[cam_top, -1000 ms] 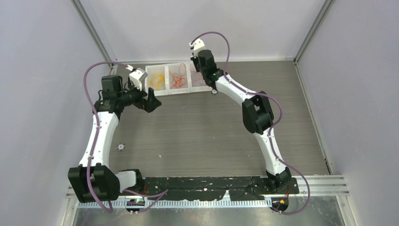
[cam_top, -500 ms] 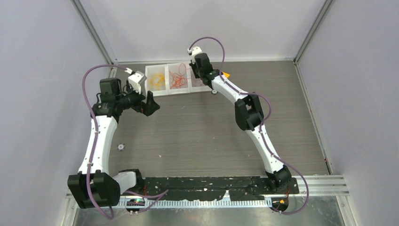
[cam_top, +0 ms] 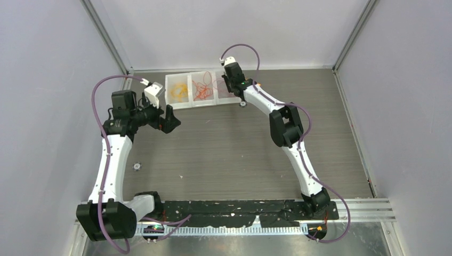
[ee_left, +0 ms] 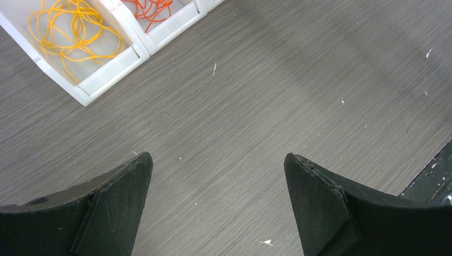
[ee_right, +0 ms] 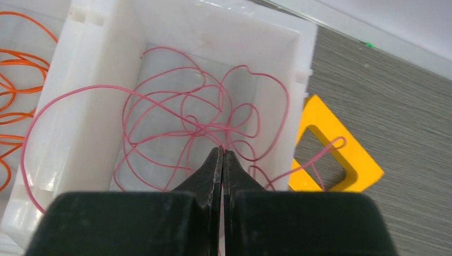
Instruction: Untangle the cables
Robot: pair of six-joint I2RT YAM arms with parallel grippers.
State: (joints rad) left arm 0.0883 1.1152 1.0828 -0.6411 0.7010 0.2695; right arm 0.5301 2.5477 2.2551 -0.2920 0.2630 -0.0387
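Three thin curly cables lie in three white bins at the back of the table: a yellow cable [cam_top: 178, 90] [ee_left: 69, 32], an orange cable [cam_top: 202, 88] [ee_left: 152, 8] and a red cable [cam_top: 221, 85] [ee_right: 160, 106]. My right gripper [cam_top: 229, 88] [ee_right: 222, 150] is over the red cable's bin with its jaws pressed together, and red strands meet at its tip. One red loop hangs over the bin wall onto a yellow plastic triangle [ee_right: 341, 154]. My left gripper [cam_top: 170, 117] [ee_left: 218, 160] is open and empty over bare table, in front of the yellow bin.
The three white bins [ee_right: 88, 90] [ee_left: 112, 72] stand side by side at the back edge. A small round part [cam_top: 137, 166] lies at the left. Walls enclose the table at the back and on both sides.
My right gripper has shifted a little right and lower over the rightmost bin. My left gripper has drifted slightly toward the near edge of the table and stays open.
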